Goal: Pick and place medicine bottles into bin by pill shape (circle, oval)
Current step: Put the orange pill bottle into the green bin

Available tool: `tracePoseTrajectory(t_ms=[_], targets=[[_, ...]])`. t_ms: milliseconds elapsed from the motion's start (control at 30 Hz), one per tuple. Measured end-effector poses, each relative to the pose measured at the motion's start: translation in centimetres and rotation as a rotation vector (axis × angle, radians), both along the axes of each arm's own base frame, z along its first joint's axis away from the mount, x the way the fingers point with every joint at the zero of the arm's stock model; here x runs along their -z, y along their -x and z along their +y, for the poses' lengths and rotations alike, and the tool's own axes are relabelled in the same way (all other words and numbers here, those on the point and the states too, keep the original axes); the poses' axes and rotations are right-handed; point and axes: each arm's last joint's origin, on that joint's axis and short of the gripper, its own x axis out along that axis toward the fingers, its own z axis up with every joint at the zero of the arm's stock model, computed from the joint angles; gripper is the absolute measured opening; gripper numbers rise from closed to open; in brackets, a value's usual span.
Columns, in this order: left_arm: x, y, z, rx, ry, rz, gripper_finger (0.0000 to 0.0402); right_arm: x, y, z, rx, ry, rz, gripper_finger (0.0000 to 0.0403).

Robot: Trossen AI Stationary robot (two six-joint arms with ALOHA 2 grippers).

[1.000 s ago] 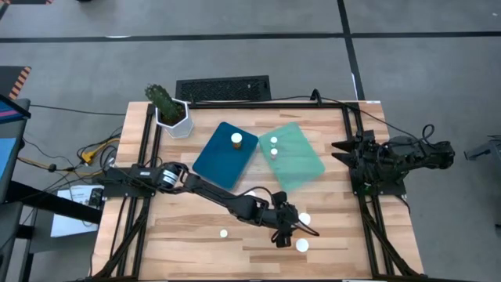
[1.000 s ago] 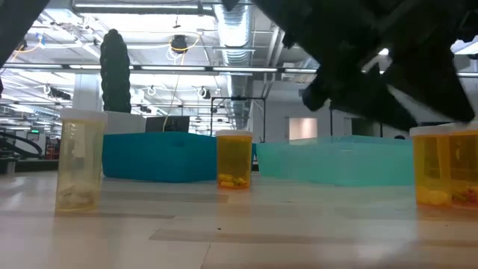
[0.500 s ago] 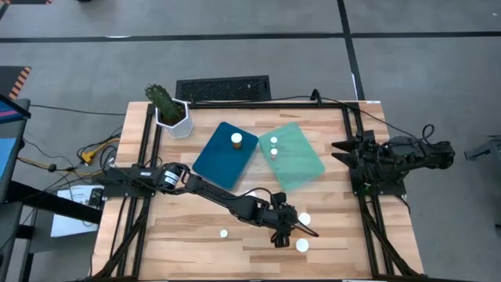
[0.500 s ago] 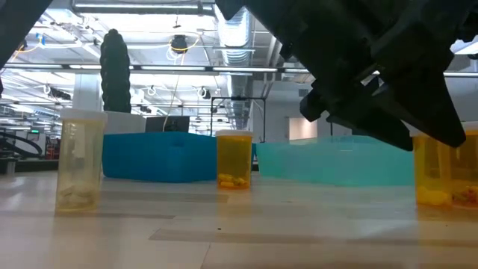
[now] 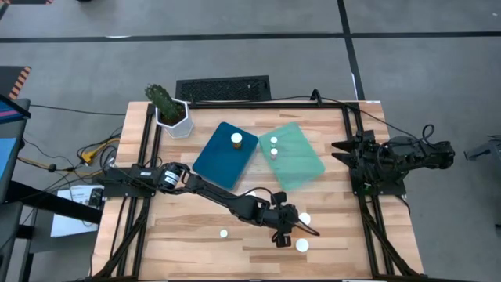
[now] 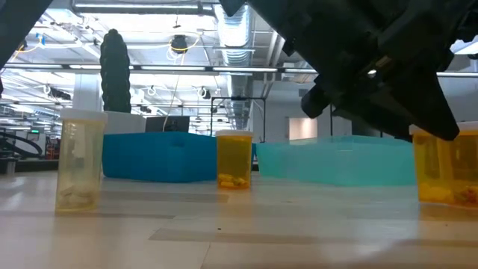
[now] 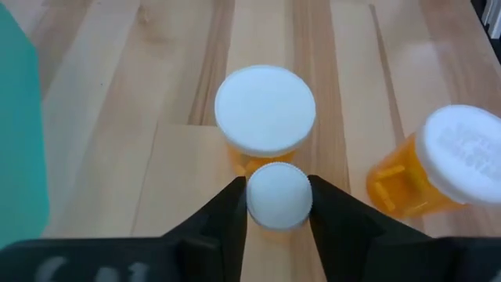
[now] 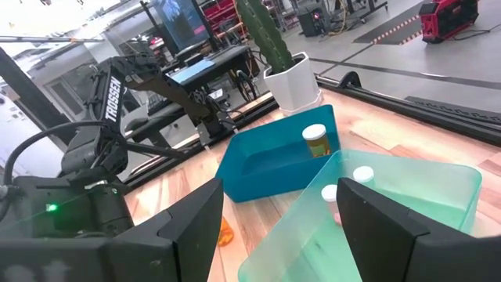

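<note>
Presently: left gripper (image 7: 279, 205) clamped on a small white-capped medicine bottle (image 7: 279, 196), near the table's (image 5: 180, 235) front edge, just beside two wider bottles (image 7: 264, 110) (image 7: 462, 150). Pill shape probably unreadable here. Lift straight up, clearing neighbours, before choosing blue tray (image 5: 223, 154) or mint tray (image 5: 297, 160). Right gripper (image 5: 341, 147) parked aside, fingers apart.

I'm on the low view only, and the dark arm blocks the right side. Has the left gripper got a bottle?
Observer: Yes. The left wrist view shows the left gripper shut on a small white-capped bottle.
Operator: How full are the trays?
Observer: From above, the dark blue tray holds one bottle and the translucent mint green tray holds two.
Operator: Where's the other arm?
Observer: The right gripper waits open at the table's right edge, away from the trays.
</note>
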Motion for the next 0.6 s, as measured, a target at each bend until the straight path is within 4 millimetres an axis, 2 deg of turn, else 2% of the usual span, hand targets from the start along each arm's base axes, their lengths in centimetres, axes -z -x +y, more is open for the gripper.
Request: tracePoseTrajectory(t_ms=[133,367,600], targets=[[-0.8,0.3,0.1,-0.026,0.017,0.012,0.0116,0.0,0.0,0.0,0.000,0.000,0.000,0.0260],[-4.5,1.2,1.0,-0.101,-0.056,0.074,0.0115,0.0,0.0,0.0,0.001,-0.003,-0.001,0.0260],[-8.6,2.3,4.4,-0.208,-0.130,0.149,0.0120,0.0,0.0,0.0,0.001,-0.003,-0.005,0.0260]])
